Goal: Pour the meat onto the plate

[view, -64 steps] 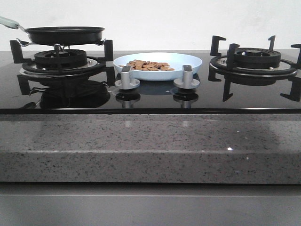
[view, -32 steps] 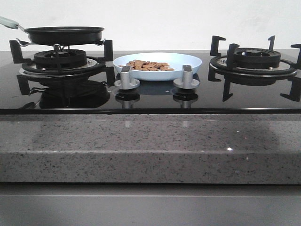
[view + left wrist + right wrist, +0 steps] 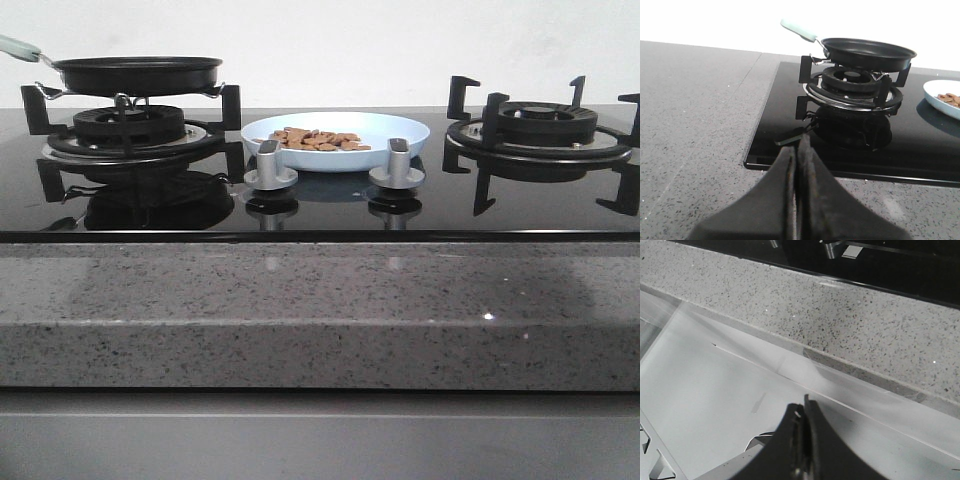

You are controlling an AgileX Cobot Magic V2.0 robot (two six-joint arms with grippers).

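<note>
The meat (image 3: 315,139) is lying in a small heap on the blue plate (image 3: 400,128), toward its left side. The plate is sitting on the black stove top (image 3: 560,205), between the two burners and just behind two silver knobs (image 3: 270,166). The black pan (image 3: 137,72) is resting on the left burner (image 3: 130,128) and seems to be bare inside, though the far part is hard to see. The left gripper (image 3: 798,150) is squeezed tight with nothing in it, near the stove's edge. The right gripper (image 3: 804,415) is also squeezed tight and holding nothing, low beside the gray counter (image 3: 840,310).
</note>
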